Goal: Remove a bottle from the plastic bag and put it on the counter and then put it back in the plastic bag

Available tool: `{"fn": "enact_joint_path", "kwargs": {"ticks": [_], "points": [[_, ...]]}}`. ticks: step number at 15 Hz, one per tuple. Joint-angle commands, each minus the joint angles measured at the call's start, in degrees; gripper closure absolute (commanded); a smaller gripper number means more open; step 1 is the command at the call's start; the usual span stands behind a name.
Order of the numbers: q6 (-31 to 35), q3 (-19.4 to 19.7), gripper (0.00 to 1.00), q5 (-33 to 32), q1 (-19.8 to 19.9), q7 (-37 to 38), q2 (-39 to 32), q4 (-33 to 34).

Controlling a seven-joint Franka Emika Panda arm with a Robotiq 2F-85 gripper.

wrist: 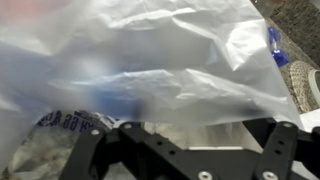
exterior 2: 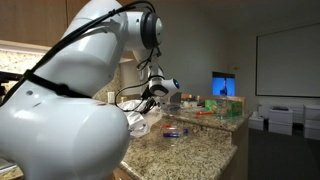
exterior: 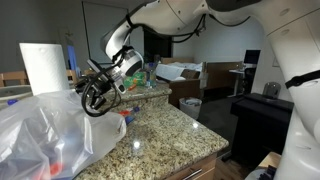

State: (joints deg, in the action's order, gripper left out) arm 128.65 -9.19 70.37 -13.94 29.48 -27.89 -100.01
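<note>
The crinkled translucent plastic bag [wrist: 150, 50] fills the wrist view and lies at the near end of the counter [exterior: 170, 135] in both exterior views, as a whitish heap [exterior: 40, 135] [exterior 2: 140, 122]. My gripper [wrist: 195, 128] hangs just over the bag [exterior: 100, 95], its jaws wide apart with only bag film showing between them. A blue-and-white printed patch [wrist: 68, 120] shows through the film at lower left. It may be the bottle's label, but I cannot tell for sure. No bottle stands in plain sight on the granite near the bag.
A white paper towel roll [exterior: 42, 68] stands behind the bag. A small blue item [wrist: 275, 45] lies beside the bag at the right of the wrist view. A small blue-and-red item [exterior 2: 175, 131] lies on the counter, and green clutter [exterior 2: 215, 105] sits at its far end.
</note>
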Motion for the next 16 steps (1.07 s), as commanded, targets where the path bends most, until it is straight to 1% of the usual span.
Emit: {"fn": "enact_joint_path", "kwargs": {"ticks": [1,2,3,5,7,8,10,11,13,16], "points": [[-4.9,1.2,0.0,-0.2,2.9,-0.7,9.4,-11.3],[-7.4,2.6,0.0,-3.7,3.5,1.0,11.9,-13.3],[-10.1,3.7,0.0,-6.7,4.3,1.1,14.0,-14.5],[-14.8,6.4,0.0,-14.9,5.6,2.8,17.8,-15.2],[-20.6,8.4,0.0,-25.2,6.8,4.0,21.0,-12.5],[-24.6,8.8,0.0,-29.6,7.5,4.4,22.1,-10.0],[-33.4,8.6,0.0,-36.3,8.3,4.9,24.0,-4.6],[-37.4,8.1,0.0,-38.6,8.5,4.4,24.6,-2.0],[-43.3,6.9,0.0,-42.7,7.8,3.4,26.1,1.9],[-49.7,4.8,0.0,-49.3,6.9,1.5,27.9,5.0]]}}
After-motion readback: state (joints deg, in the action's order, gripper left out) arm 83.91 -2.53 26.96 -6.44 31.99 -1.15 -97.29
